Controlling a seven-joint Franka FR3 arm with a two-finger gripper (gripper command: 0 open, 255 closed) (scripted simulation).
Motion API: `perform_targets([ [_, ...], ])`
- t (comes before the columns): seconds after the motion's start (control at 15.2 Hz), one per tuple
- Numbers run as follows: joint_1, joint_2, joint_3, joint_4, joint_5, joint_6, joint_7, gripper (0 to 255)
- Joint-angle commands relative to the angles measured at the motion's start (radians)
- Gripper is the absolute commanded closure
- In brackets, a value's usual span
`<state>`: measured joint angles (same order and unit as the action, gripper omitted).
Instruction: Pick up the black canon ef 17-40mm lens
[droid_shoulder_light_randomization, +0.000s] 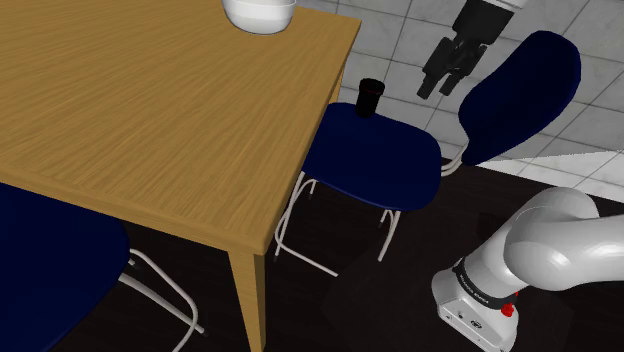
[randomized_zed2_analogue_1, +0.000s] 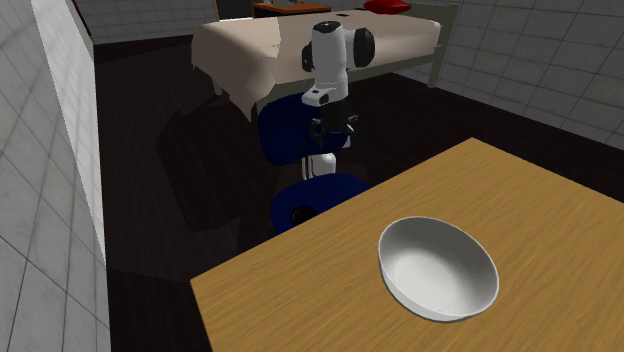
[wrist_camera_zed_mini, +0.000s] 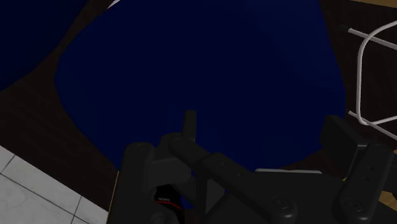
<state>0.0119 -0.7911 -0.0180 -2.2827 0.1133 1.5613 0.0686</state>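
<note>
The shoulder view shows the black lens (droid_shoulder_light_randomization: 369, 97) upright on the blue chair (droid_shoulder_light_randomization: 385, 160), its long axis vertical; the wrist view shows the gripper (wrist_camera_zed_mini: 263, 119) spread apart, empty.

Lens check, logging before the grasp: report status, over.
Gripper open, empty, above the blue chair. Lens upright on its seat, beside the table edge. Nothing between them.

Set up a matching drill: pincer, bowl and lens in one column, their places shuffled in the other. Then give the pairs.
Things:
1. pincer
2. white bowl
3. black lens

Places:
A. standing upright on the blue chair
B. in the air above that chair
C. on the wooden table

Pairs: 1-B, 2-C, 3-A.
</note>
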Motion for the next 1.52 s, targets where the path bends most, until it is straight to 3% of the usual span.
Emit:
perform_targets([
  [0.0,0.0,0.0,0.0,0.0,0.0,0.0,0.0,0],
  [0.66,-0.016,0.416,-0.045,0.249,-0.078,0.082,-0.091,0],
  [1.25,-0.032,0.804,-0.074,0.589,-0.124,0.061,-0.158,0],
  [1.45,-0.034,0.821,-0.075,0.58,-0.126,0.085,-0.16,0],
])
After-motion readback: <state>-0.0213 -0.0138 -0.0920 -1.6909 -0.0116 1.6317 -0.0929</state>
